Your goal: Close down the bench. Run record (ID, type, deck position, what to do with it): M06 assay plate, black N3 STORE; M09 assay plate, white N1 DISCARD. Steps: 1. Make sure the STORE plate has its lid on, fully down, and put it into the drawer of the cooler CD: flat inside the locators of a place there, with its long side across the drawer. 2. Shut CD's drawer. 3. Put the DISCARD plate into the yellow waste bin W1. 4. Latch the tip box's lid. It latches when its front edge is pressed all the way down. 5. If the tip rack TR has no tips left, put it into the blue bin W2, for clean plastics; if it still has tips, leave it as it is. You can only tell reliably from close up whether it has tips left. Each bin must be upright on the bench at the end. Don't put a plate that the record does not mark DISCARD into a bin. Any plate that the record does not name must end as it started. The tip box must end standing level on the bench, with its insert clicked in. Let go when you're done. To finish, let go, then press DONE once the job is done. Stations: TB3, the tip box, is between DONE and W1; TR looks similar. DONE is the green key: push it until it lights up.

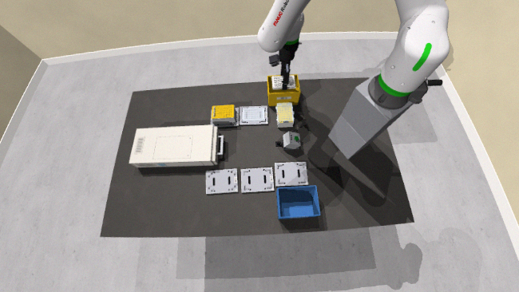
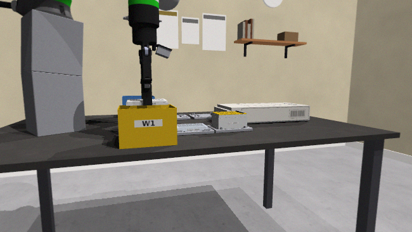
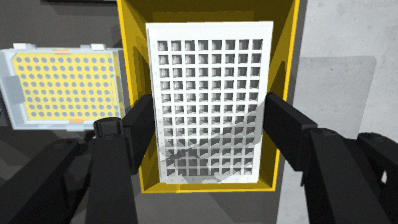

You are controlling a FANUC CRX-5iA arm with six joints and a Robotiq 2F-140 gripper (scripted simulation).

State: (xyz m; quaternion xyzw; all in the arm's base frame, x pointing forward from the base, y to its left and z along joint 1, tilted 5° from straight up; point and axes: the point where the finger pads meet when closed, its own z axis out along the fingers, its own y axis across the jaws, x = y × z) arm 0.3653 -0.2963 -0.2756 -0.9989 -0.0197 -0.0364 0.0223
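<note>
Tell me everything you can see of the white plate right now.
The white plate is a flat, matte rectangle gridded with square open wells, no lid. The gripper is shut on it, one black finger on each long side. It hangs level over the opening of the yellow bin W1, about at its rim in the exterior view. Whether it touches the bin's walls cannot be told.

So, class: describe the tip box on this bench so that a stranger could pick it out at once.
Find the yellow bin under the gripper. The tip box stands just in front of it, before the green key. Its pale yellow holed top is lighter than the deeper yellow rack further left.
</note>
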